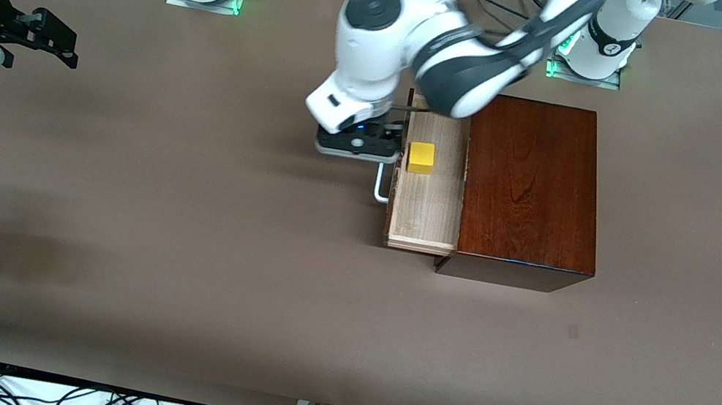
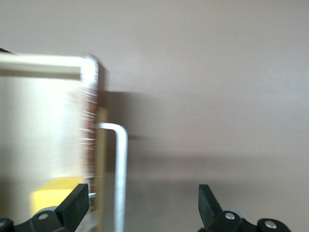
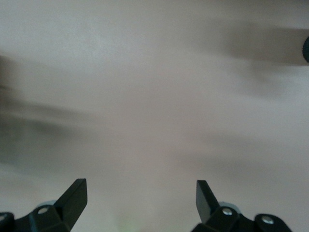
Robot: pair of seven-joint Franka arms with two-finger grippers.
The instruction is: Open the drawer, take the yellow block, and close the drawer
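The table (image 1: 173, 258) is covered in brown material. Nearest the front camera, the drawer (image 1: 425, 206) stands pulled out of the dark reddish-brown wooden box (image 1: 531, 188), toward the right arm's end of the table; its pale wood floor is exposed and its white handle (image 1: 381, 187) projects from the dark front panel. The yellow block (image 1: 421, 157) rests inside the drawer, on the pale floor, close to the front panel and in the half of the drawer farther from the front camera. The left gripper (image 1: 356, 144) hangs just outside the drawer front, above the handle; in the left wrist view its fingers (image 2: 72, 205) stand apart with nothing between them, one over the drawer front near the block (image 2: 53, 195), the other over bare table, the handle (image 2: 119, 169) lying between them. The right gripper (image 1: 51, 40) waits over bare table at the right arm's end, jaws wide apart and holding nothing, as its fingers (image 3: 75, 195) show in the right wrist view.
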